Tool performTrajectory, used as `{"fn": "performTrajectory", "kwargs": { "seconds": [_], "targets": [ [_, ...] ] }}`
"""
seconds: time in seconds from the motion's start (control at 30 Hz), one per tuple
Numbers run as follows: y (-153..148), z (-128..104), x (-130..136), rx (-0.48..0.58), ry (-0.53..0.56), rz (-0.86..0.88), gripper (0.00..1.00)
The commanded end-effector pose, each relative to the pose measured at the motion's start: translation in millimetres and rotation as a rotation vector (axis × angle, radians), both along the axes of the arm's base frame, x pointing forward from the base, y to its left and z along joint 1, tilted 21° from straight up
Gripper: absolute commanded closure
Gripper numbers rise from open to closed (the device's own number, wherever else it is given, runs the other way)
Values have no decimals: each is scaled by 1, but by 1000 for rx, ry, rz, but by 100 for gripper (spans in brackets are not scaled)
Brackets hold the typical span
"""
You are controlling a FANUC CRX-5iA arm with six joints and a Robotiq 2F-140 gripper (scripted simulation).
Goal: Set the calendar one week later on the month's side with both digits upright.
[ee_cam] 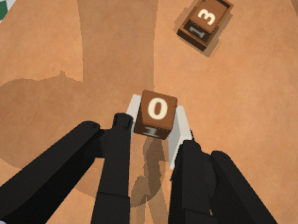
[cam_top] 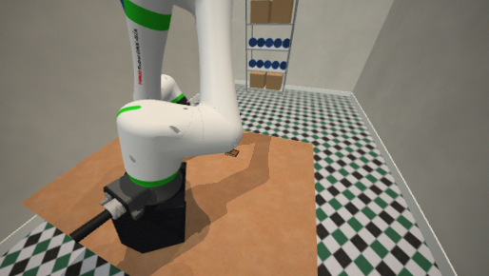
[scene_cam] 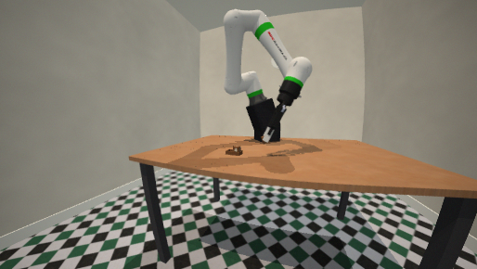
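My gripper (ee_cam: 154, 113) is shut on a brown digit cube (ee_cam: 157, 113) and holds it above the table; the face toward the wrist camera shows a 0. The calendar tray (ee_cam: 204, 20) lies on the table ahead and to the right, with one cube in it showing a 3 (ee_cam: 208, 15). In the exterior view the tray (scene_cam: 233, 152) sits left of the gripper (scene_cam: 267, 135), which is low over the table near the arm's base. In the top view only a corner of the tray (cam_top: 232, 152) shows past the arm.
The arm's black base (cam_top: 152, 219) stands on the wooden table (scene_cam: 315, 162). A shelf with boxes (cam_top: 269, 45) stands at the far wall. The floor is checkered.
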State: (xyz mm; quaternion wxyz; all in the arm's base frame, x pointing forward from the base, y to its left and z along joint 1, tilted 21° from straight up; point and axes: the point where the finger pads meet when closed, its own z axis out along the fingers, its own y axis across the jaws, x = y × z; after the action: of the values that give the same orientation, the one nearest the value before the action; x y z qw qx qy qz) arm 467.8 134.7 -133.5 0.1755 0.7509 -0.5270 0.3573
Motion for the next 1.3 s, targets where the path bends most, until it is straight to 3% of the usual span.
{"fn": "performTrajectory", "kwargs": {
  "seconds": [0.0, 0.1, 0.4, 0.67, 1.0, 1.27],
  "targets": [
    [-1, 0, 0, 113, 50, 14, 83],
    [-1, 2, 0, 178, 71, 26, 83],
    [-5, 4, 0, 212, 92, 27, 83],
    [-6, 6, 2, 417, 173, 55, 83],
    [-11, 8, 3, 437, 186, 55, 83],
    [-17, 7, 2, 566, 256, 62, 83]
  ]
}}
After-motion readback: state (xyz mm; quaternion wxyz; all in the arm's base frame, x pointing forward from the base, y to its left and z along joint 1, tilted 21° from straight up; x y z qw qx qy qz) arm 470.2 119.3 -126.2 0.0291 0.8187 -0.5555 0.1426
